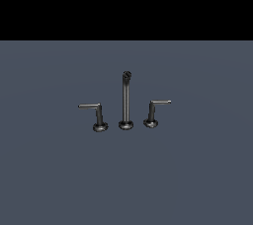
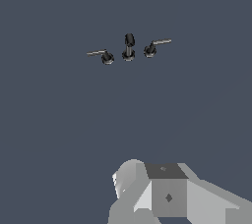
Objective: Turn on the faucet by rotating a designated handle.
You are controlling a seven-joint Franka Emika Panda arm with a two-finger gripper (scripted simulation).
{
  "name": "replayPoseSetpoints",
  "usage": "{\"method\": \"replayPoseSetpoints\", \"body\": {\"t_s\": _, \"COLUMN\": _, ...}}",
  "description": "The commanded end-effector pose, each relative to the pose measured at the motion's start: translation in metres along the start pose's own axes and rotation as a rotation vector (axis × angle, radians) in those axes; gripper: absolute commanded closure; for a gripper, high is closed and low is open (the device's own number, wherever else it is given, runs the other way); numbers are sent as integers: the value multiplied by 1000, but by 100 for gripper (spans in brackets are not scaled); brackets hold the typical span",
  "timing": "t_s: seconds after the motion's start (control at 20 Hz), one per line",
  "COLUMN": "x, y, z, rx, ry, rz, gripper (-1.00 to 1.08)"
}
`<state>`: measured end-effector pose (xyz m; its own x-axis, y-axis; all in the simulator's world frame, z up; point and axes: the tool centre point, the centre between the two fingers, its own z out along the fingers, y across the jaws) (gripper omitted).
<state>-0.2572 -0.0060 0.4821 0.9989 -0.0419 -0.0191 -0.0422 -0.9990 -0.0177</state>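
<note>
The faucet is a small dark grey three-piece set on a flat grey-blue surface. Its tall thin spout [image 1: 126,101] stands upright in the middle. The handle [image 1: 99,114] is the lever on the exterior view's left, a short post on a round base, with its thin bar pointing to that view's left. In the wrist view the handle [image 2: 104,55] and spout [image 2: 129,46] are small and far off. A pale grey part of my gripper [image 2: 167,193] shows at the edge of the wrist view, far from the set. Its fingers cannot be made out. The gripper is not in the exterior view.
The matching lever [image 1: 152,114] stands on the exterior view's right of the spout, its bar pointing to that view's right; it also shows in the wrist view [image 2: 151,48]. The grey-blue surface [image 1: 197,169] spreads flat around the set.
</note>
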Motion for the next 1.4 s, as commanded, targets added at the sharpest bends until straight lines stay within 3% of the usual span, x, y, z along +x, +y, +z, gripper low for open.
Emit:
{"method": "replayPoseSetpoints", "body": {"t_s": 0.0, "x": 0, "y": 0, "z": 0, "rx": 0, "ry": 0, "rz": 0, "gripper": 108}}
{"method": "replayPoseSetpoints", "body": {"t_s": 0.65, "x": 6, "y": -18, "z": 24, "rx": 0, "ry": 1, "rz": 90, "gripper": 108}}
{"method": "replayPoseSetpoints", "body": {"t_s": 1.35, "x": 34, "y": -68, "z": 98, "rx": 1, "ry": 6, "rz": 363, "gripper": 108}}
